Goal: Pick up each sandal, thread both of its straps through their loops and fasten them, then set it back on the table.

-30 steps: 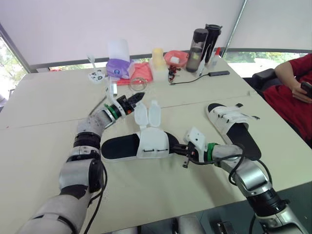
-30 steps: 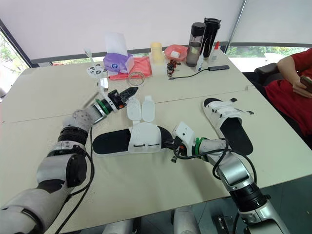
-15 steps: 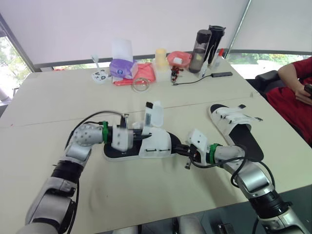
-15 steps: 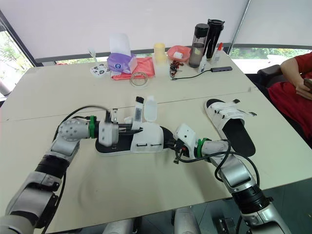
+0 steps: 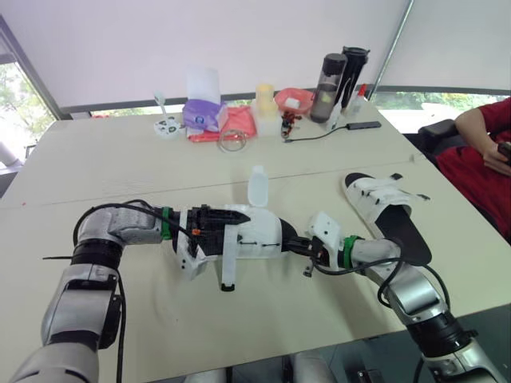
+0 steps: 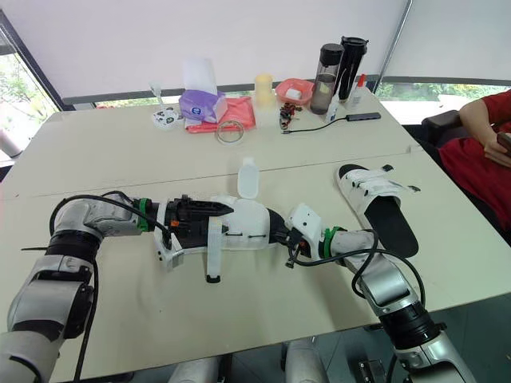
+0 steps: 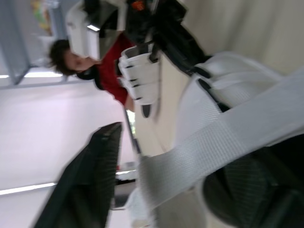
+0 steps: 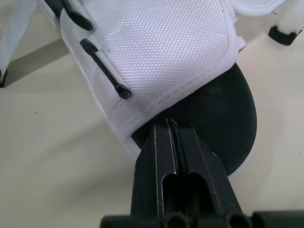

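Note:
A white-strapped sandal with a black sole [image 5: 259,234] lies on the table [image 5: 120,159] in front of me. One strap [image 5: 228,259] lies flopped toward the table's front edge, and the other strap [image 5: 257,185] stands upright. My left gripper [image 5: 231,215] reaches over the sandal's heel side, open, and the flopped strap [image 7: 213,152] crosses beside its finger [image 7: 90,185]. My right gripper [image 8: 172,124] is shut with its tips pressed against the sandal's toe edge [image 8: 199,114]. A second sandal [image 5: 383,203], straps fastened, rests to the right.
Along the table's far edge stand two dark bottles [image 5: 335,72], a purple box [image 5: 200,112], a yellow cup [image 5: 263,94], a pink bowl [image 5: 291,97] and a black cable [image 5: 319,132]. A person in red [image 5: 483,144] sits at the right.
My left arm swung down from behind the sandal to lie across its heel side, and its gripper went from shut to open. The near strap went from upright to flopped toward the front.

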Available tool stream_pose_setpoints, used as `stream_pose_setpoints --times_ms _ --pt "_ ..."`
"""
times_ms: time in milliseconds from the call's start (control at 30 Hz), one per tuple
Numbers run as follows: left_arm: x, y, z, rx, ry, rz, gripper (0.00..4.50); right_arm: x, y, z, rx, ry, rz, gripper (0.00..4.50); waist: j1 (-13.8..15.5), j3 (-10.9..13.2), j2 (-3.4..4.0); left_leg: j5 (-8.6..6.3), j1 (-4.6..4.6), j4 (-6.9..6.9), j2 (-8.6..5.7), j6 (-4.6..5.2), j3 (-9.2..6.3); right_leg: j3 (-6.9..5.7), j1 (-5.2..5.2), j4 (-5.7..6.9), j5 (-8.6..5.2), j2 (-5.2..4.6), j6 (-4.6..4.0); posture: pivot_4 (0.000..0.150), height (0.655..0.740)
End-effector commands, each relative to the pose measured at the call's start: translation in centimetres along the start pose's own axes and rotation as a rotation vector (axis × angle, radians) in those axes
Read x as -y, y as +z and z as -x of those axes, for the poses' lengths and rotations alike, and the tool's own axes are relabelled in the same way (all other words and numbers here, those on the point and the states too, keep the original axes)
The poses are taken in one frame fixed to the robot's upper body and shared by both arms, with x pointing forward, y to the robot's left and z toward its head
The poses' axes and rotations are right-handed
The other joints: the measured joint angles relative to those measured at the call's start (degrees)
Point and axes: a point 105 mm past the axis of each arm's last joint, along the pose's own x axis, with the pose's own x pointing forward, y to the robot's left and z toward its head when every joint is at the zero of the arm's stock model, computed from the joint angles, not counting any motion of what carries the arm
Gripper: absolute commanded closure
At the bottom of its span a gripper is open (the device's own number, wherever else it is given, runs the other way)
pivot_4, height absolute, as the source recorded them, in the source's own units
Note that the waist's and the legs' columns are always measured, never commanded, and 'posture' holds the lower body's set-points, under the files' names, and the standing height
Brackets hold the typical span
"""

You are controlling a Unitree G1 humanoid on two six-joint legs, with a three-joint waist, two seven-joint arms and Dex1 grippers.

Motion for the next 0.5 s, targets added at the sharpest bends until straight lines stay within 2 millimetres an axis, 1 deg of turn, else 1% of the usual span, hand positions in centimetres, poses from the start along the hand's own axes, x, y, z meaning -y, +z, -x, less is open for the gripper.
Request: stream_pose_setpoints --times_ms 33,100,167,200,233,267,300,367,400,433,500 --pt "-1.0 -2.2 1.0 -0.105 0.049 0.091 0.08 -0.2 -3.2 0.1 -0.117 -0.013 -0.044 4.50 0.07 0.00 -0.01 0.00 0.07 0.00 0.00 0.00 -0.01 -0.01 0.07 0.00 -0.01 0.00 0.01 0.150 0.7400" --pt "-0.4 -2.5 1.8 -0.142 0.000 0.179 0.08 -0.2 -3.3 0.1 -0.124 -0.010 -0.036 4.50 -0.06 -0.02 0.02 0.00 0.09 0.00 0.01 -0.01 -0.01 -0.03 0.09 0.00 -0.11 -0.01 -0.16 0.150 0.7400" --pt "0.1 -1.9 2.4 -0.169 -0.044 0.277 0.08 -0.2 -3.3 0.0 -0.126 -0.008 -0.033 4.50 -0.68 -0.02 0.02 -0.01 0.09 -0.06 0.04 0.00 0.00 -0.02 0.06 -0.01 -0.15 -0.04 -0.18 0.150 0.7400" --pt "1.5 -1.8 3.5 -0.242 -0.102 0.454 0.08 -0.2 -3.4 -0.1 -0.127 -0.005 -0.034 4.50 -0.97 -0.01 0.03 -0.02 0.07 -0.10 0.06 0.01 -0.01 -0.02 0.04 -0.01 -0.15 -0.05 -0.18 0.150 0.7400" --pt "2.4 -1.2 4.2 -0.268 -0.146 0.604 0.08 -0.3 -3.5 -0.1 -0.128 -0.003 -0.035 4.50 -1.28 -0.01 0.07 -0.04 0.06 -0.15 0.08 0.04 0.00 0.00 0.02 -0.02 -0.15 -0.09 -0.18 0.150 0.7400" --pt "3.0 -0.9 5.1 -0.312 -0.125 0.842 0.08 -0.3 -3.5 -0.2 -0.129 -0.001 -0.036 4.50 -1.47 -0.01 0.08 -0.06 0.10 -0.23 0.19 0.07 0.04 0.05 0.01 -0.01 -0.08 -0.14 -0.32 0.150 0.7400" --pt "3.2 -0.5 5.6 -0.325 -0.109 1.008 0.08 -0.3 -3.6 -0.2 -0.130 0.000 -0.036 4.50 -1.56 -0.01 0.08 -0.08 0.07 -0.24 0.20 0.11 0.05 0.05 -0.04 -0.02 -0.09 -0.14 -0.33 0.150 0.7400" --pt "3.0 1.0 6.3 -0.307 -0.061 1.307 0.08 -0.4 -3.6 -0.2 -0.131 0.003 -0.040 4.50 -1.41 -0.01 0.01 -0.10 0.07 -0.25 0.23 0.14 -0.03 0.03 -0.04 0.01 -0.11 -0.11 -0.35 0.150 0.7400" --pt "2.7 1.6 6.3 -0.292 -0.047 1.396 0.08 -0.4 -3.6 -0.2 -0.131 0.005 -0.041 4.50 -1.28 0.00 0.03 -0.10 0.06 -0.24 0.27 0.14 -0.09 0.01 -0.03 -0.01 -0.15 -0.06 -0.41 0.150 0.7400" --pt "2.2 2.2 6.2 -0.266 -0.005 1.528 0.08 -0.5 -3.6 -0.3 -0.129 0.007 -0.043 4.50 -1.06 0.00 0.06 -0.10 0.07 -0.23 0.28 0.14 -0.12 0.00 0.00 -0.01 -0.33 -0.06 -0.31 0.150 0.7400" --pt "1.2 2.8 5.9 -0.225 0.079 1.683 0.08 -0.5 -3.6 -0.4 -0.128 0.009 -0.045 4.50 -0.88 0.01 0.05 -0.12 0.09 -0.18 0.34 0.12 -0.33 -0.03 0.05 -0.04 -0.41 -0.07 -0.30 0.150 0.7400"
